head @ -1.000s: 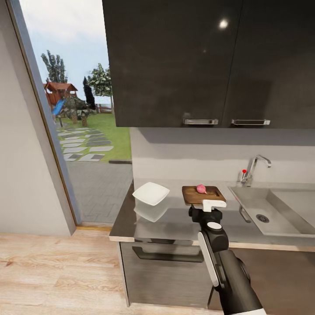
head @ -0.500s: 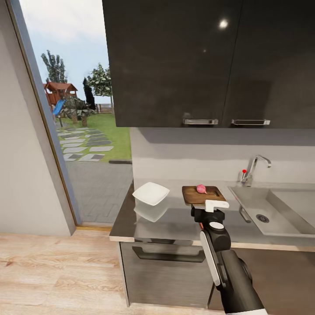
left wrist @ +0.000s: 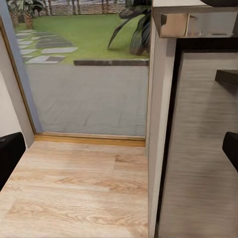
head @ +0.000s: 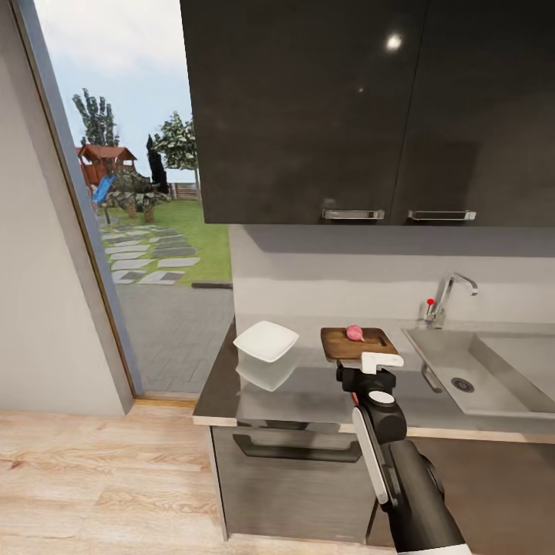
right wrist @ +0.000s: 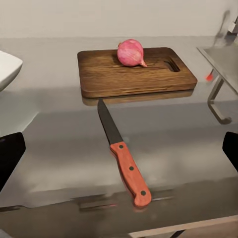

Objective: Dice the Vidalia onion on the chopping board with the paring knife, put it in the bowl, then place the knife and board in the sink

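Knife point(right wrist: 122, 151) lies just before the chopping board point(right wrist: 134, 72); right gripper point(right wrist: 119, 148) released, bare countertop point(right wrist: 188, 144) around.

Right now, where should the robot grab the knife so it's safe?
By its red-orange handle, coming from above with the fingers across it. The knife lies flat on the counter, handle end nearer the open right gripper, blade tip pointing toward the board.
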